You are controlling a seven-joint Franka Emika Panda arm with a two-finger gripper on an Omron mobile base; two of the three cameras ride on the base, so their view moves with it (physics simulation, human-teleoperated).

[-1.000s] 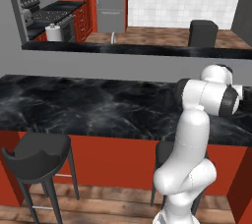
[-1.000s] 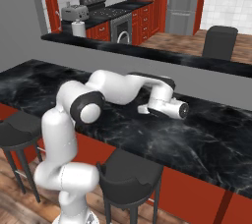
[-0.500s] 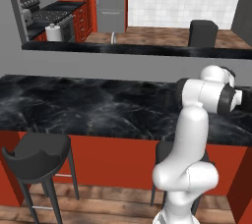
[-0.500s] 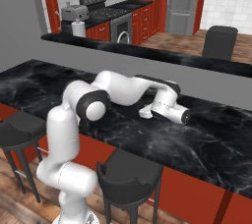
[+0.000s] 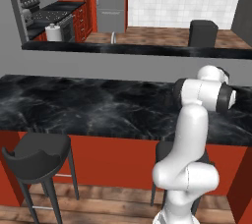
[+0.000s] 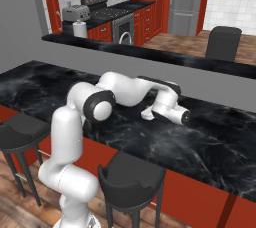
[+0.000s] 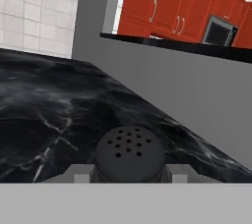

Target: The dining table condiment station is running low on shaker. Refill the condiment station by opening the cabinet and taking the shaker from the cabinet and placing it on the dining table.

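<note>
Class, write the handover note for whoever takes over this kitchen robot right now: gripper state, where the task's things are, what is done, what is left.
Gripper: low over the dining table, shut on the shaker, whose dark perforated cap shows in the hand view.
Cabinet: across the room, doors look shut.
Done: shaker fetched and brought over the table.
Left: set the shaker upright on the marble top, open the jaws, lift the arm clear.

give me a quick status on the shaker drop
Gripper low over dining table, shut on shaker. Shaker's dark perforated top faces the hand camera. Marble ahead bare, nothing in the way.
</note>
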